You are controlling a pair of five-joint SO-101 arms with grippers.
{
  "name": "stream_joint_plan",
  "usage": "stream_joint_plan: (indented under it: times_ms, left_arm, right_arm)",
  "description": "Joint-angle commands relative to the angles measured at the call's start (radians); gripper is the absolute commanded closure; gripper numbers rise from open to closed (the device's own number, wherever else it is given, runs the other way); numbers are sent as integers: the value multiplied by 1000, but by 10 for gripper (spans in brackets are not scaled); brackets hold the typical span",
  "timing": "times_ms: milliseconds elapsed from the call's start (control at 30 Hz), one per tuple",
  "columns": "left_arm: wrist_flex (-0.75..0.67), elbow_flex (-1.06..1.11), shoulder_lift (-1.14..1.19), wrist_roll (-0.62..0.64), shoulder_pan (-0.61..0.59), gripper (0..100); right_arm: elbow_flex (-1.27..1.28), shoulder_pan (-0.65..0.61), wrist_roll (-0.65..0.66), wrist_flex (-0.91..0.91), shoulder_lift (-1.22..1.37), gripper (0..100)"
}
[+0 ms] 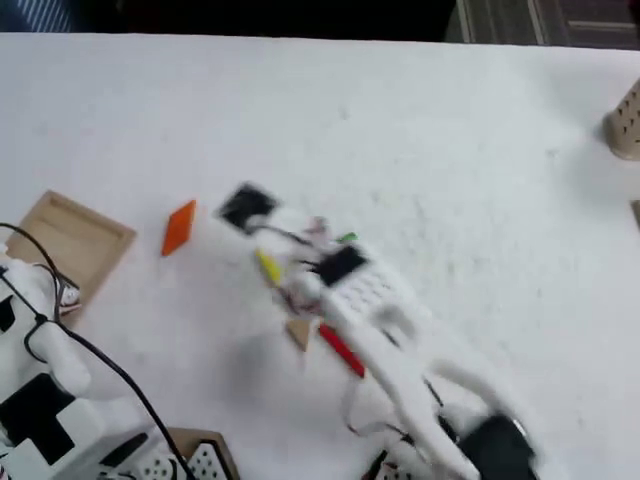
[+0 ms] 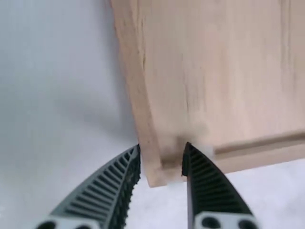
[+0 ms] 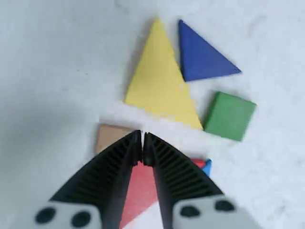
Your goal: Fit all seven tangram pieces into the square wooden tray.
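the right gripper has its two fingers pressed tight together, and nothing is between them. its tips are right over a tan piece and a red piece, which lie close to each other under it. i cannot tell if the tips touch them. a tiny bit of a light blue piece peeks out just beside one finger. a little past the tips lies the big yellow triangle. a green square sits just beside the yellow one. farthest out is a dark blue triangle, with a corner touching the yellow one's edge.

the left gripper is pinched narrow on one corner of the wooden tray. one finger is on the outside of the tray wall and the other is on the inside. the tray floor stretches away past the tips.

an orange piece lies by itself on the white table, between the tray and the right gripper, nearer the tray.
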Motion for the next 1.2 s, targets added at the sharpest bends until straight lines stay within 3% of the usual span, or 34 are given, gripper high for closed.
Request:
stream_joint_plan:
  times_ms: [0, 200, 300, 400, 533, 833, 1067, 1167]
  left_arm:
    - [118, -78, -114, -71, 48, 842]
    - [255, -86, -332, -49, 101, 838]
    - [331, -135, -381, -49, 133, 837]
    - [351, -213, -355, -41, 160, 801]
    - [390, -356, -189, 81, 170, 754]
    - [408, -789, 371, 292, 209, 771]
    - [410, -1112, 716, 307, 265, 771]
    - [411, -1168, 805, 304, 259, 838]
  right_arm:
    - [199, 134, 15, 10, -369, 980]
    - [505, 326, 48, 8, -700, 977]
    - [542, 444, 115, 8, -740, 977]
    - [560, 483, 123, 8, -739, 977]
    - [565, 486, 146, 8, -739, 977]
    - [626, 483, 195, -41, -740, 978]
    - [629, 449, 195, -41, -740, 979]
    - [629, 447, 195, -41, -740, 980]
